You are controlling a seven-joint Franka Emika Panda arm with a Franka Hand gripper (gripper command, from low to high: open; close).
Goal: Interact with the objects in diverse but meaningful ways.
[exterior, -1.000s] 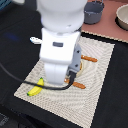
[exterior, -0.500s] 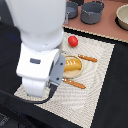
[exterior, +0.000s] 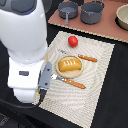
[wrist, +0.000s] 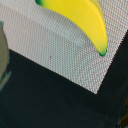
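Wrist view: banana (wrist: 80, 20) lies loose at the placemat (wrist: 60, 55) corner; bread loaf (exterior: 69, 65) waits on plate (exterior: 60, 74); gripper state unseen.

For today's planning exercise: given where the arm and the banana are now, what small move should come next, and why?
Probably a short descent toward the banana. The wrist view shows it close below on the woven placemat, near the mat's corner, with nothing between. The gripper itself is not visible, so open the jaws first if unsure. The bread loaf sits elsewhere, on the plate.
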